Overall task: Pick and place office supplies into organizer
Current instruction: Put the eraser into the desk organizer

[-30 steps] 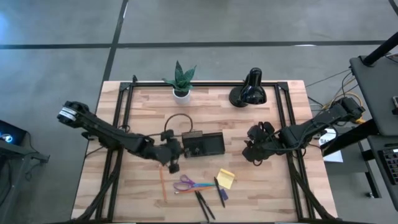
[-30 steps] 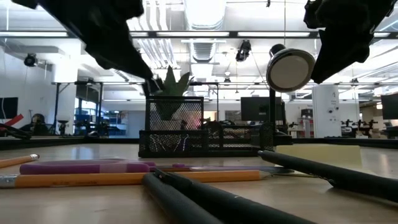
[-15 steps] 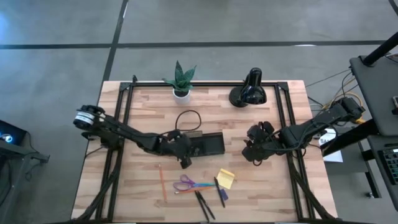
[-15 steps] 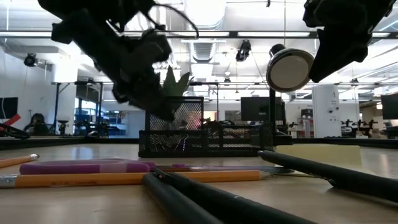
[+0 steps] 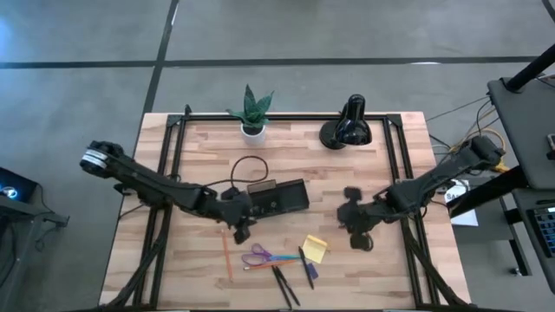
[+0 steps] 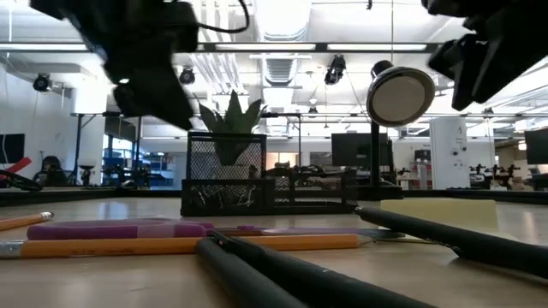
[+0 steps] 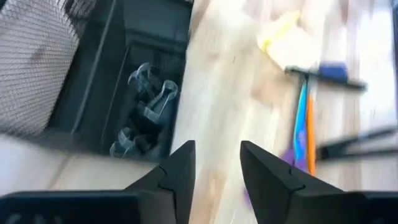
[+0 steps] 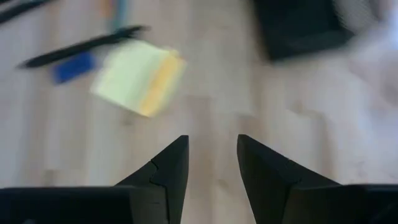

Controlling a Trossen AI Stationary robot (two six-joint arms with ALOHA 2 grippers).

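Note:
The black mesh organizer (image 5: 279, 198) sits mid-table, slightly askew, with small black clips (image 7: 146, 112) in one compartment. Near the front edge lie the orange pencil (image 5: 226, 256), purple-handled scissors (image 5: 263, 256), black pens (image 5: 283, 286) and the yellow sticky-note pad (image 5: 316, 249). My left gripper (image 5: 241, 227) hovers open just off the organizer's near-left corner, above bare wood (image 7: 214, 168). To the organizer's right my right gripper (image 5: 355, 232) hangs open, tilted down, with the pad (image 8: 137, 78) ahead of it.
A potted plant (image 5: 251, 113) and a black desk lamp (image 5: 347, 126) stand along the far edge. A black cable loop (image 5: 248, 166) lies behind the organizer. A black frame rail (image 5: 173, 165) runs down each side of the wooden table.
My left gripper swung in over the organizer, then drew back toward the near left. The organizer has slid slightly to the left and turned a little. My right gripper has rolled and shifted toward the near edge, closer to the sticky-note pad.

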